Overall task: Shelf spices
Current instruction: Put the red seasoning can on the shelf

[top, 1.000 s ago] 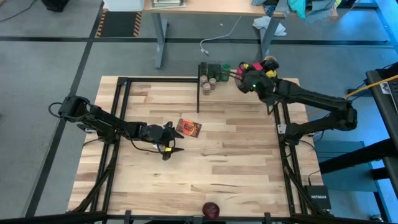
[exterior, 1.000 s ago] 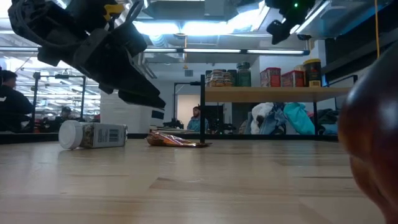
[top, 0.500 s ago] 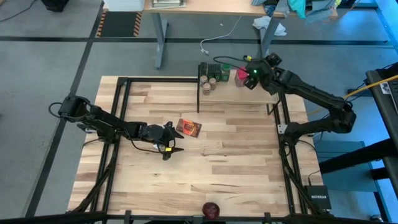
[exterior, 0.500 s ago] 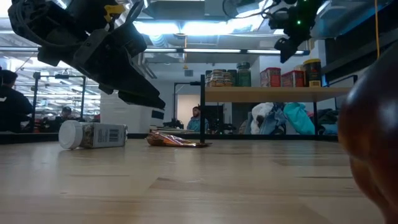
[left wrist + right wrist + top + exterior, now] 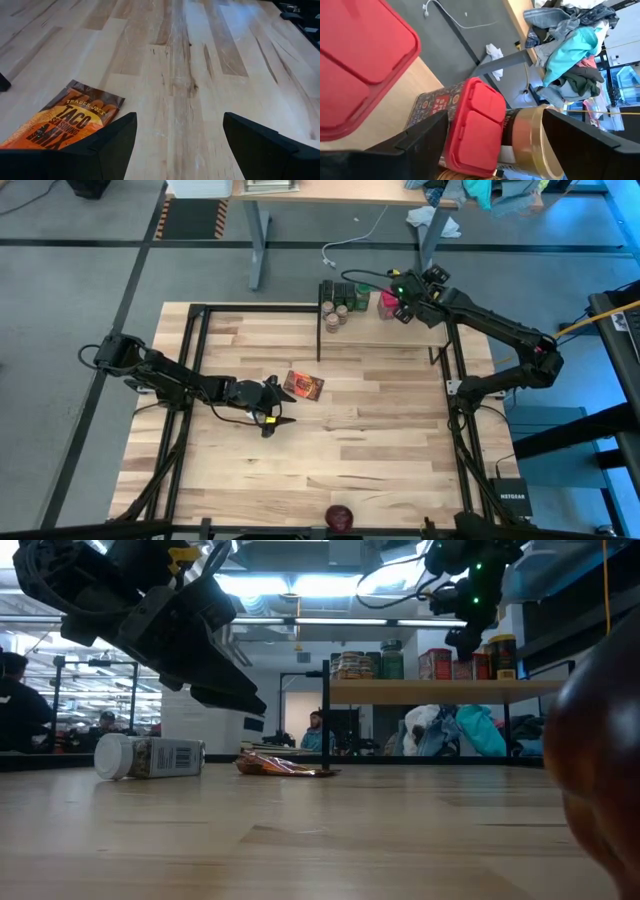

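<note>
- On the shelf (image 5: 430,691): row of spice containers (image 5: 345,298), namely tan-lidded jars, a green-lidded jar (image 5: 391,660), red-capped tins (image 5: 434,664) and a gold-lidded jar (image 5: 532,137).
- Right gripper (image 5: 403,300) placed above the shelf's right-hand end, over the red-capped tins; fingers (image 5: 427,135) set well apart, nothing gripped between them.
- Seen between the right jaws in the wrist view: one red-capped tin (image 5: 477,127) standing in the gap, untouched by either finger; gold-lidded jar just beside it on the far side; a second, larger red cap (image 5: 360,60) nearer the camera.
- Flat orange-red taco seasoning packet (image 5: 304,385) lying on the tabletop (image 5: 350,450), off the shelf, just ahead of the left jaws.
- Left gripper (image 5: 272,406) held low over the table's middle; fingers (image 5: 112,137) spread wide and empty, packet corner showing beside one finger, bare wood in the gap.
- White-capped bottle (image 5: 150,756) lying on its side on the tabletop, below the left arm in the low view.
- Dark red round object (image 5: 339,516) at the table's near edge, well apart from both grippers.
</note>
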`<state>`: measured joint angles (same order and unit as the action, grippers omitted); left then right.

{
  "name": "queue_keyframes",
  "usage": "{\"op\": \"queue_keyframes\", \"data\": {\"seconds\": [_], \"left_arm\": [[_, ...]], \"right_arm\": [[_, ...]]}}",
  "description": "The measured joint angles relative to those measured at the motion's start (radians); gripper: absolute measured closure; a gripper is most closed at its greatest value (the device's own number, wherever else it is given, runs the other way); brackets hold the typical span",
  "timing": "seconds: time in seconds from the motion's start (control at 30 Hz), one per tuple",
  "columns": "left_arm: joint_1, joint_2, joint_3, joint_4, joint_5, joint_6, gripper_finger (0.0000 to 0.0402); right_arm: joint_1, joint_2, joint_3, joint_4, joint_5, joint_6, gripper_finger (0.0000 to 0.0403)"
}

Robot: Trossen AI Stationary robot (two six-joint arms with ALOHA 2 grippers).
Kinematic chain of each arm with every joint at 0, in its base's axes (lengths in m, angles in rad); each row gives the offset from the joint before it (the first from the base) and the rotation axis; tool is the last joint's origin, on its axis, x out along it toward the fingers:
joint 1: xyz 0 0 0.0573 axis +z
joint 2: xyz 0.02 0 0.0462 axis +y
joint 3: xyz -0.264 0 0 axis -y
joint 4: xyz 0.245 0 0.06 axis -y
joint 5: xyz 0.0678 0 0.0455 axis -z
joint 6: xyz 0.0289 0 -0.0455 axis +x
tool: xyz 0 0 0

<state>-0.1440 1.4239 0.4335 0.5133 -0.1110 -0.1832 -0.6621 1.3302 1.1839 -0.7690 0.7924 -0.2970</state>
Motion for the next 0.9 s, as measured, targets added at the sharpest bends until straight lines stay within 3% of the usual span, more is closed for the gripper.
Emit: {"op": "queue_keyframes", "data": {"seconds": [0.53,0.77,0.9], "left_arm": [[0.000,0.000,0.000,-0.001,0.000,-0.004,0.0112],[0.000,0.000,0.000,-0.001,0.000,-0.004,0.0112],[0.000,0.000,0.000,-0.001,0.000,-0.004,0.0112]], "right_arm": [[0.002,0.001,0.000,0.034,-0.127,0.009,0.0072],[0.002,-0.042,0.058,0.026,-0.170,0.234,0.0072],[0.000,-0.047,0.123,-0.037,-0.344,0.397,0.0072]]}}
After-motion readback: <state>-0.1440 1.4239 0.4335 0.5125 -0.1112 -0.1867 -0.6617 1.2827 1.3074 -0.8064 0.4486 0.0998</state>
